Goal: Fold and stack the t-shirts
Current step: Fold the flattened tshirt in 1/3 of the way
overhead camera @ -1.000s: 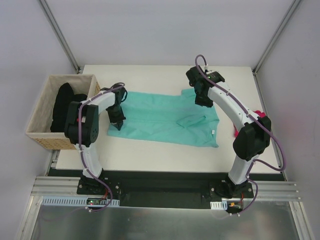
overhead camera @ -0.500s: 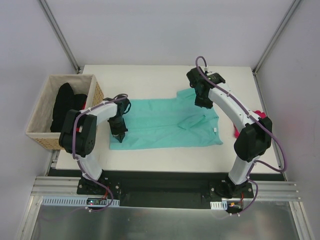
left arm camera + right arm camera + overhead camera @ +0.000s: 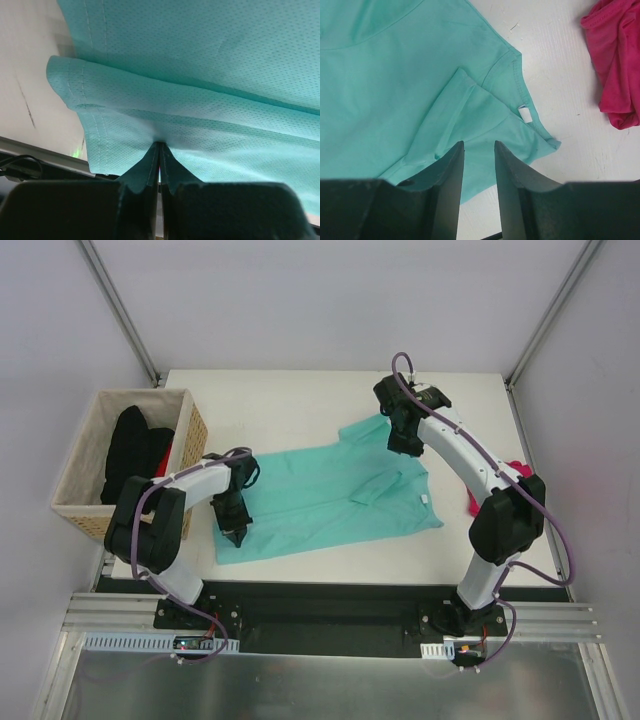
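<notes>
Pinching the teal shirt (image 3: 330, 495) by its hem in the closed left gripper (image 3: 159, 145), probably to pull it flat across the table (image 3: 300, 400). Hovering the right gripper (image 3: 479, 145) over the collar end, jaws apart and empty (pink shirt (image 3: 620, 75) bunched at the table's right edge).

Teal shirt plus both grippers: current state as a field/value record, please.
teal shirt: spread on table, one sleeve folded over by the collar
left gripper: shut, pinching the teal shirt's hemmed edge
right gripper: open, above the collar end, holding nothing
pink shirt: crumpled at the right edge of the table
basket: left of the table, dark clothes inside
</notes>
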Tool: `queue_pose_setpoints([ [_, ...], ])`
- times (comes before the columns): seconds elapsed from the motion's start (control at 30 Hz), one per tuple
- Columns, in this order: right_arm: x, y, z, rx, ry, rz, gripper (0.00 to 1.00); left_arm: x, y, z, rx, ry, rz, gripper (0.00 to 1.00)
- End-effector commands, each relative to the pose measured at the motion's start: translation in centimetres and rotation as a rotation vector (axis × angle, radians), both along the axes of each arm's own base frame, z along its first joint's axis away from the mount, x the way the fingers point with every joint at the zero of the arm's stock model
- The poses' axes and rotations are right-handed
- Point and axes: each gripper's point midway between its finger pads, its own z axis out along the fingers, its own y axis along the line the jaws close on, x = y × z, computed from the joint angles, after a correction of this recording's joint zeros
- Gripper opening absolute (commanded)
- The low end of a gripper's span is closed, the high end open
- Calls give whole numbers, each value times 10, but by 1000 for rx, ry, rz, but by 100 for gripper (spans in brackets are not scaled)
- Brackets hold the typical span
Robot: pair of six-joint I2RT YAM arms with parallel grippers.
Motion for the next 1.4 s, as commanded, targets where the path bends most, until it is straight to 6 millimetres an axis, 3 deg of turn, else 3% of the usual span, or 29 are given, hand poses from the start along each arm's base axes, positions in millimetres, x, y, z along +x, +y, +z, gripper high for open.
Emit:
queue_pose_setpoints([
  [0.0, 1, 1, 10, 25, -27, 12, 34, -16, 1, 4, 8, 24, 26, 0],
  [0.03, 2, 2, 11, 30, -30, 12, 34, -15, 1, 7, 6, 19, 23, 0],
  [0.13, 5, 5, 11, 33, -29, 23, 34, 2, -2, 20, 0, -42, 16, 24],
  [0.2, 7, 7, 11, 34, -26, 33, 34, 14, -2, 31, 8, -80, 13, 28],
  [0.4, 16, 5, 10, 2, -30, 47, 35, 45, -5, 56, 20, -154, -7, 28],
  [0.63, 41, 5, -9, 0, 13, 112, 34, 80, -8, 79, 38, -238, -33, 28],
  [0.73, 62, 16, -26, 32, 53, 183, 34, 92, -9, 85, 47, -254, -45, 28],
  [0.77, 71, 15, -46, 23, 103, 218, 34, 98, -9, 89, 51, -267, -46, 28],
  [0.8, 81, 24, -42, 69, 94, 241, 35, 101, -9, 89, 54, -268, -47, 28],
  [0.9, 106, 26, -56, 107, 126, 261, 36, 115, -10, 94, 54, -287, -46, 28],
  [1.13, 141, 5, -65, 90, 97, 250, 40, 137, -6, 104, 65, -294, -50, 28],
  [1.37, 152, -25, -73, 128, 93, 189, 42, 154, -4, 108, 68, -299, -60, 28],
])
